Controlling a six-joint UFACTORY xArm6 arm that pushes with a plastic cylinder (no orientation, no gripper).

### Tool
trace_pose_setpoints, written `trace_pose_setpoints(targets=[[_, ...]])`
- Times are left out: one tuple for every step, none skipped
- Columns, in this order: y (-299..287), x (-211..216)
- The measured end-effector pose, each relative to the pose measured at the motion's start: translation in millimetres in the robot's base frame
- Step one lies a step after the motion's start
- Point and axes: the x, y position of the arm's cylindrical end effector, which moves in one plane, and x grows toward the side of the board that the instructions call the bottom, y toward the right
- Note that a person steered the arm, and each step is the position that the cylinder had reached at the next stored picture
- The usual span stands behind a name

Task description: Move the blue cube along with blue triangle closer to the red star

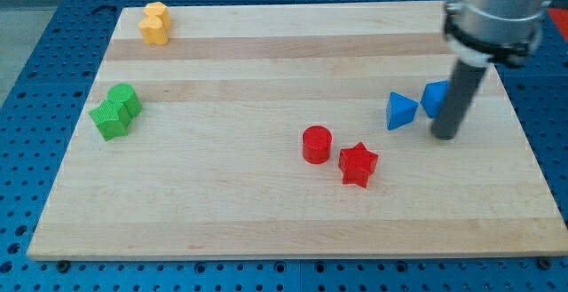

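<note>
Blue cube point(434, 98) touches my tip point(445, 135), the bare rod tool holding nothing; blue triangle point(400, 111) just beside, red star point(358, 164) near, on the pale wooden tabletop point(222, 194).

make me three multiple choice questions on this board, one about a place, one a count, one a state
1. Where is my tip?
A. beside the blue cube, at the view's right
B. beside the yellow blocks
C. on the red star

2. How many red blocks are there?
A. one
B. two
C. four

3. How do the blue triangle and the red star stand?
A. touching
B. stacked
C. apart

Answers: 1 A, the rod partly covers the cube's right side. 2 B, the red cylinder and the star. 3 C, bare board shows between them.
</note>
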Motion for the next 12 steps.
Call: trace_pose_setpoints(targets=[[44.5, -29.8], [42.0, -63.1], [8.2, -66.7], [-35.4, -42.6], [-65.1, -6.8], [-71.2, 7.3], [-43.1, -3.8], [-22.3, -7.6], [-45.3, -4.6], [-72.5, -4.6], [-86.4, -4.6], [-70.8, -4.7]])
